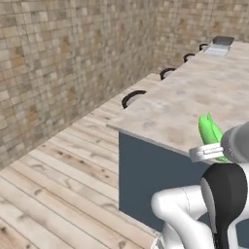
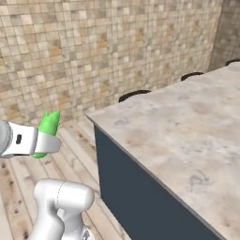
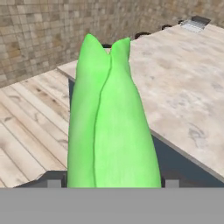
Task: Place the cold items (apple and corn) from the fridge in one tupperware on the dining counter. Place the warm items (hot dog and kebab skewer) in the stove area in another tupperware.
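Carrying one ear of corn (image 3: 111, 127) in its green husk, the gripper (image 3: 107, 181) has its jaws clamped on the husk's base, tip pointing ahead toward the dining counter (image 1: 194, 102). Judging by the task, it is held this way for delivery to a tupperware. From the counter's near corner, four dark stools (image 1: 133, 97) line its left edge, and one grey container (image 1: 220, 45) sits at its far end. The corn hangs just short of the counter's near edge.
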